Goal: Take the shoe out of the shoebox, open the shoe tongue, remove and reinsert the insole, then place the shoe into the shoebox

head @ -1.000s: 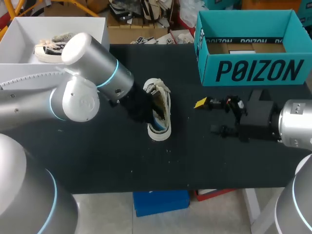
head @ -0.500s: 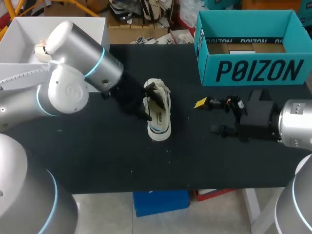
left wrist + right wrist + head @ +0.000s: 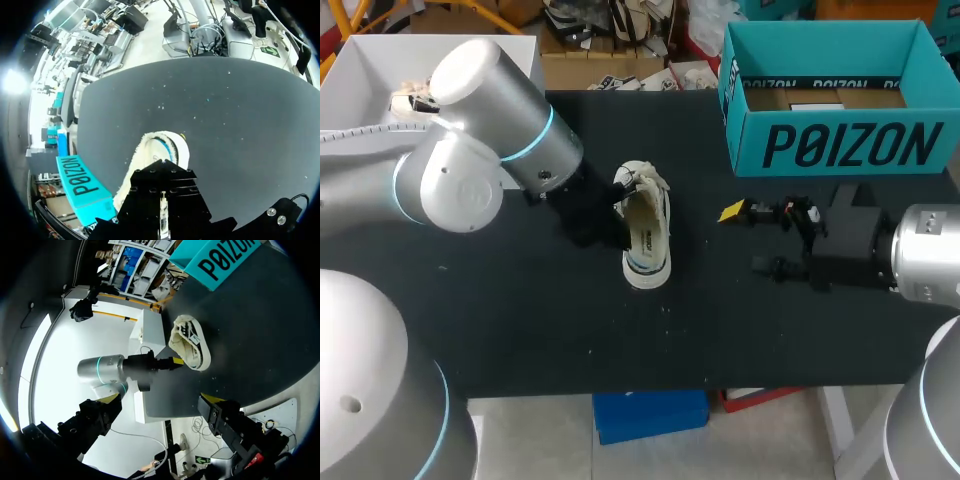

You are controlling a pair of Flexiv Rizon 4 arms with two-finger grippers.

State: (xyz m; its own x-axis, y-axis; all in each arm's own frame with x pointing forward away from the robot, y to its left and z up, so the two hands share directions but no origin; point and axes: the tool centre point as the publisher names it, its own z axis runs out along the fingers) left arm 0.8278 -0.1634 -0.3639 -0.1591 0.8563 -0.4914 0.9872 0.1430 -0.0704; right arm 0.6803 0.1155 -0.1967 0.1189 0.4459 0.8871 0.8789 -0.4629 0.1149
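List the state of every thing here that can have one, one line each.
shoe: out of the shoebox, upright on its sole on the table.
shoebox: open, no lid on it, no shoe inside.
left gripper: at the shoe's side; whether it grips cannot be told.
right gripper: open, empty, apart from the shoe.
white box: open, another shoe inside.
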